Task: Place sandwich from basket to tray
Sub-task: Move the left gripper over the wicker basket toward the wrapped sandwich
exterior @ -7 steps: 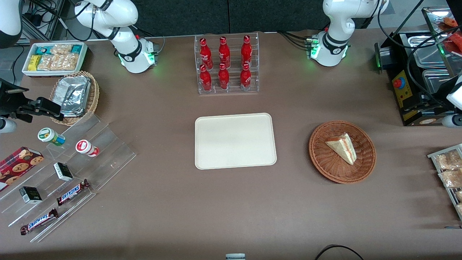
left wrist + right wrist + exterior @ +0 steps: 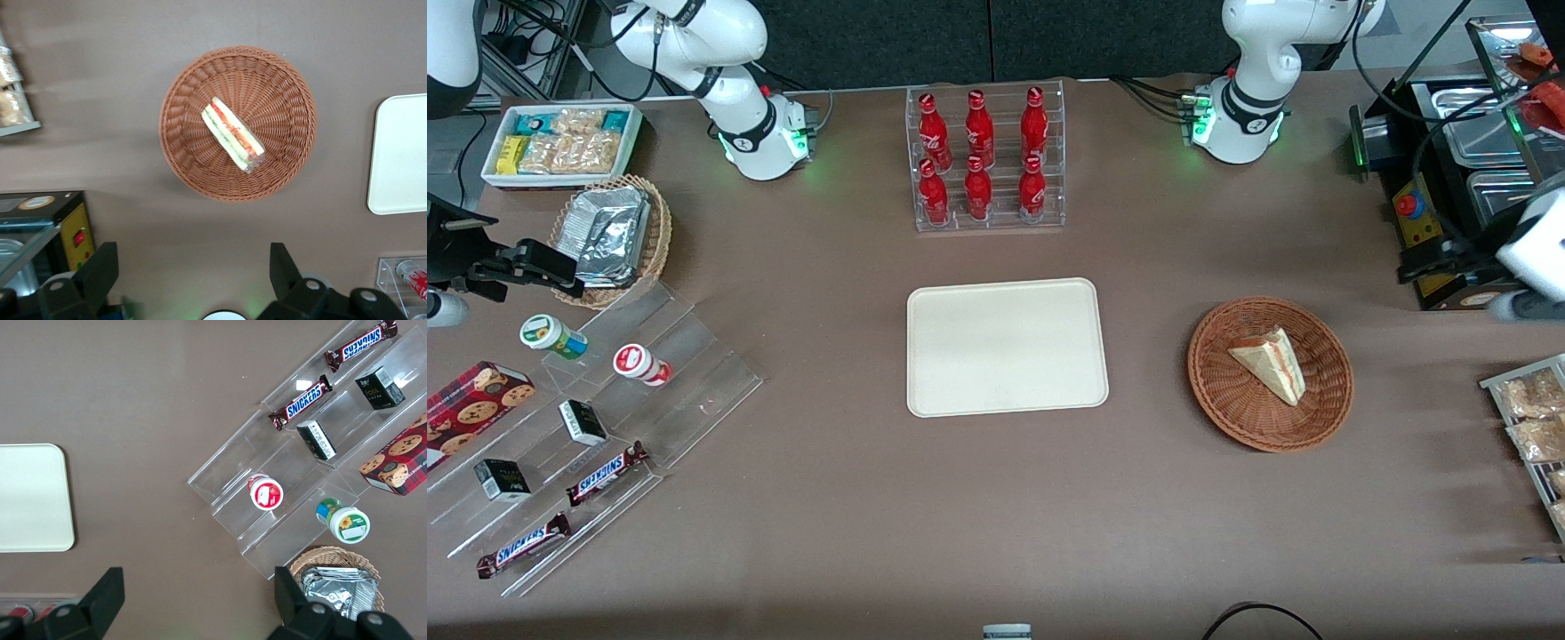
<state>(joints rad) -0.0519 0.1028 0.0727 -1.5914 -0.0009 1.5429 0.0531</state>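
The sandwich (image 2: 1272, 363), a pale wedge with pink, red and green filling, lies in the round reddish-brown basket (image 2: 1325, 418). In the left wrist view the sandwich (image 2: 233, 137) lies in the middle of the basket (image 2: 287, 87). The cream tray (image 2: 1005, 347) lies bare beside the basket, toward the parked arm's end, and its corner shows in the left wrist view (image 2: 400, 153). My left gripper (image 2: 1409, 267) hangs high, farther from the front camera than the basket and toward the working arm's end. In its wrist view the gripper (image 2: 193, 263) is open wide and empty.
A black control box with a red button (image 2: 1414, 209) stands right by the gripper. A rack of red bottles (image 2: 987, 160) stands farther from the front camera than the tray. Snack packets (image 2: 1534, 418) lie at the working arm's end. An acrylic stand (image 2: 560, 427) with snacks is at the parked arm's end.
My left gripper has come down a little at the table's end; its dark fingers show in the front view. The sandwich and basket have not moved.
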